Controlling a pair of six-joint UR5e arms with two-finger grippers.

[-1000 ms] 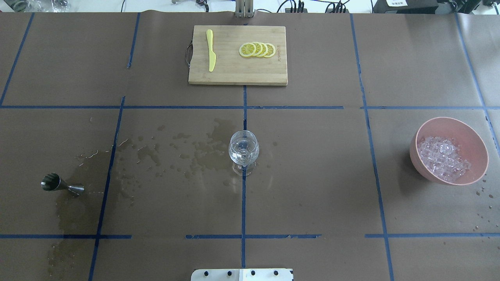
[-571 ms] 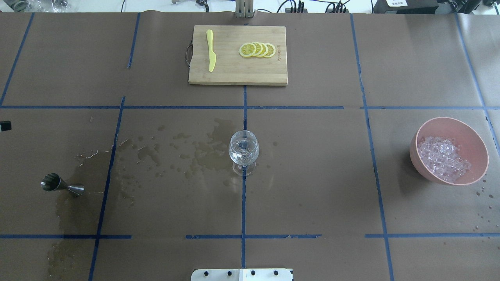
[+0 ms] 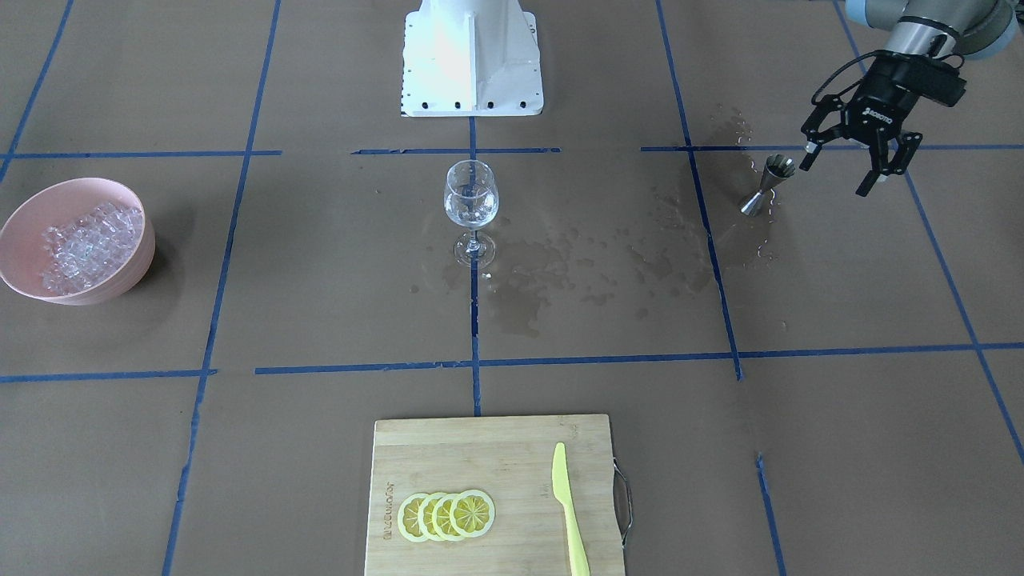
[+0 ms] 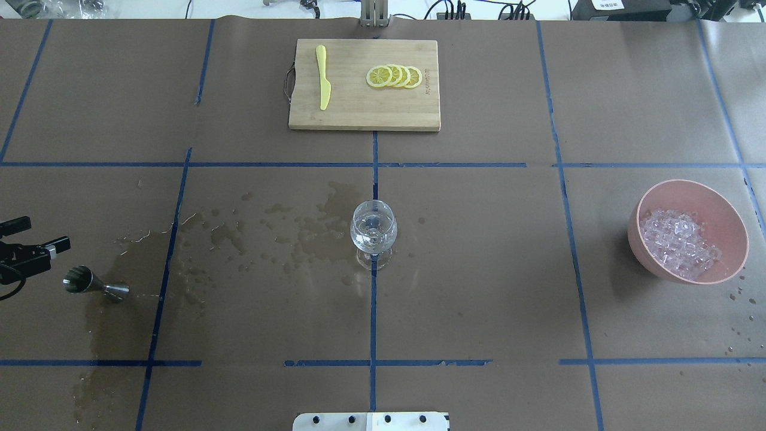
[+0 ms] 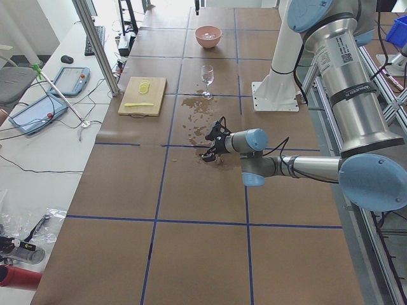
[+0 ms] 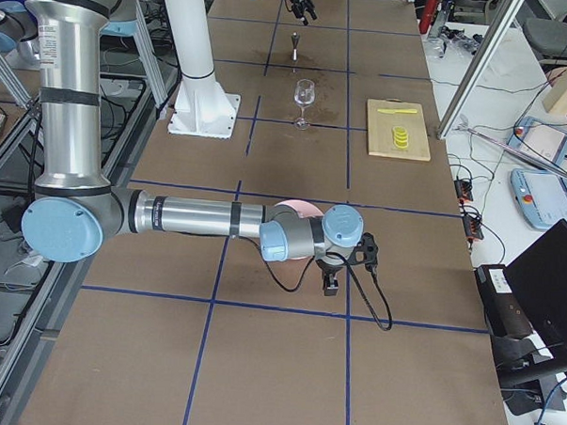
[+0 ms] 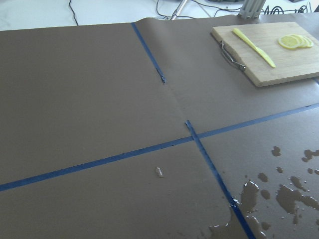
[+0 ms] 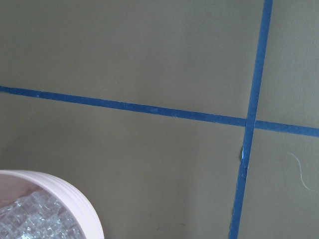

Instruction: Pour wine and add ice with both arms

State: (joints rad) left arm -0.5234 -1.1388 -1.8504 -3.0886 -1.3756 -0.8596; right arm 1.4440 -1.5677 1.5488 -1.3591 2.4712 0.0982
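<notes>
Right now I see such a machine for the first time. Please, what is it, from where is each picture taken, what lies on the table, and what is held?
It is a robot with two arms at a table. Two pictures look down on it, from behind and from in front; two look from the table's ends; two come from wrist cameras. On the table stand a wine glass, a metal measuring cup, a pink bowl of ice, and a cutting board with lemon slices and a yellow knife. The left gripper is open beside the measuring cup, holding nothing. The right gripper hangs near the bowl; open or shut, I cannot tell.
</notes>
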